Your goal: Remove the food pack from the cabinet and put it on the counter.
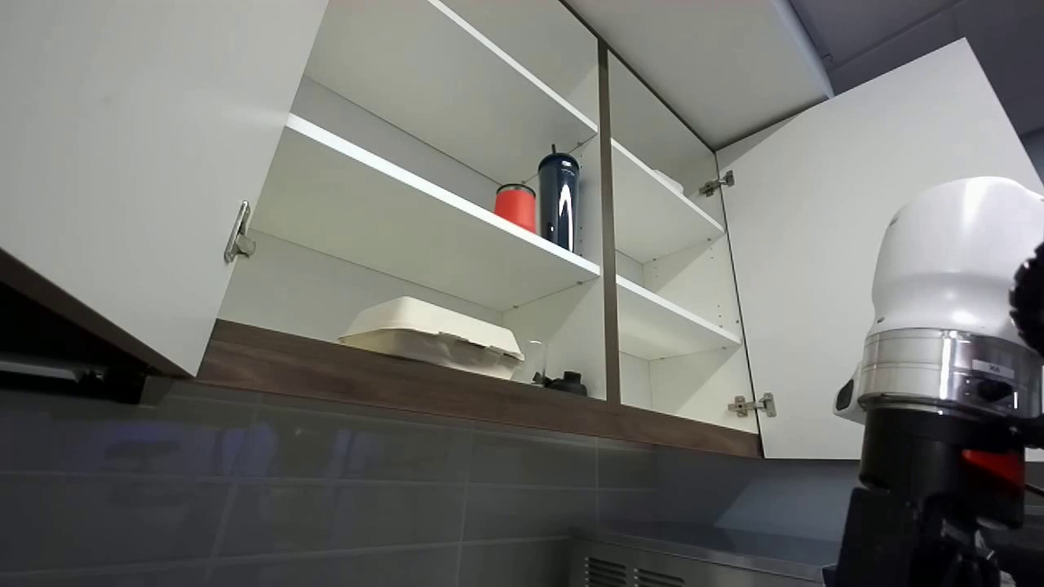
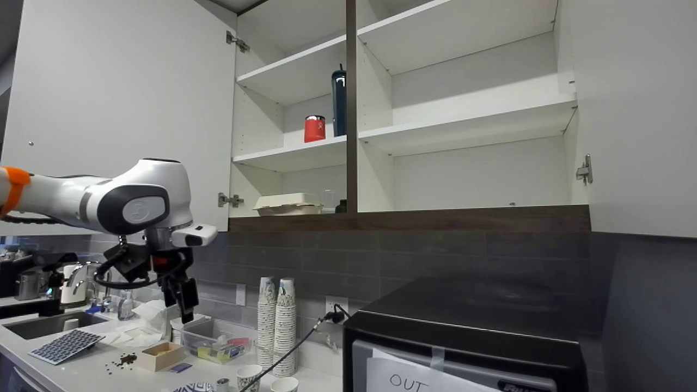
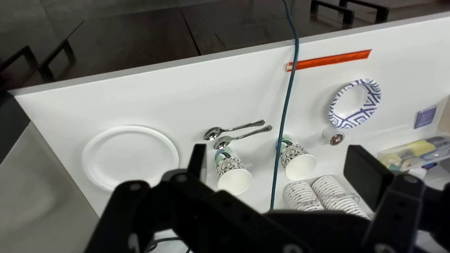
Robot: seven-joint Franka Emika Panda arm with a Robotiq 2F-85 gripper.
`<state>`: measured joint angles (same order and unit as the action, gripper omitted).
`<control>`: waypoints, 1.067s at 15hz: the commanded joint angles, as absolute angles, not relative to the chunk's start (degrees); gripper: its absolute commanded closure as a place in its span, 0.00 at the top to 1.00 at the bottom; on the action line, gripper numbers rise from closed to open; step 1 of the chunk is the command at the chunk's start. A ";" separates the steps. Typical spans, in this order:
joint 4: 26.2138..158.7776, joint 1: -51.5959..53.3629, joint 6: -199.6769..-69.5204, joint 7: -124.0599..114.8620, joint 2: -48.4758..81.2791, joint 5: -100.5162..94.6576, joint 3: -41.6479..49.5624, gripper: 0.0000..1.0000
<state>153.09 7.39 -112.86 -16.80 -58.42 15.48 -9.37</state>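
The food pack, a closed white clamshell box [image 1: 432, 338], lies flat on the lowest shelf of the open white cabinet [image 1: 408, 379]. An exterior view also shows the food pack [image 2: 288, 205] in the cabinet [image 2: 468, 219], left of the brown divider. My gripper [image 2: 184, 305] points down over the white counter [image 2: 60, 373], below the cabinet and well apart from the food pack. In the wrist view my gripper [image 3: 281, 165] has its fingers wide apart with nothing held between them; the counter [image 3: 228, 95] shows below. The food pack is out of the wrist view.
Cabinet doors [image 1: 848, 244] stand open. A red cup [image 1: 515, 207] and dark blue bottle [image 1: 559, 200] stand on the shelf above. A clear cup [image 1: 533, 359] is beside the pack. The counter holds a plate [image 3: 130, 158], spoons, cup stacks [image 2: 276, 326], a cable [image 3: 286, 102]; a black appliance [image 2: 468, 310] stands alongside.
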 commanded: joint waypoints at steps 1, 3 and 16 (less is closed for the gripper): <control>148.12 5.10 -112.25 -27.08 -53.24 21.02 -13.53 1.00; 146.71 4.26 -113.01 -32.13 -52.15 23.85 -15.09 1.00; 144.07 3.78 -114.90 -41.86 -51.17 29.01 -15.17 1.00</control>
